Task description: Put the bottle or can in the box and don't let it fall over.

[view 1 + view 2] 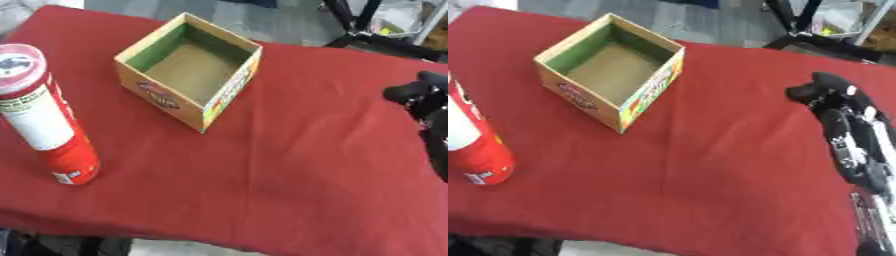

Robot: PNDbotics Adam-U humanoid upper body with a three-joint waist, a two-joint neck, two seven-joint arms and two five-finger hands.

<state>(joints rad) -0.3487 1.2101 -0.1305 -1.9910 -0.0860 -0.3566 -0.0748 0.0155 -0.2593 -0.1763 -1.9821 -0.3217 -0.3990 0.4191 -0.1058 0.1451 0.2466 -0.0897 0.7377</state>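
Note:
A tall red can point(44, 115) with a white label and a red-rimmed lid stands upright near the left edge of the red-clothed table point(289, 170). An open cardboard box point(162, 97) with printed sides and a green inner wall sits at the back centre with nothing in it, turned cornerwise to me. My right hand point(822, 92) is black and hovers over the right side of the table, well apart from both box and can, with its forearm running down to the lower right. It holds nothing. The left hand does not show.
Black stand legs point(367, 30) and clutter stand on the grey floor beyond the far right of the table. The table's front edge point(175, 239) runs along the bottom. A wide stretch of bare red cloth lies between box and right hand.

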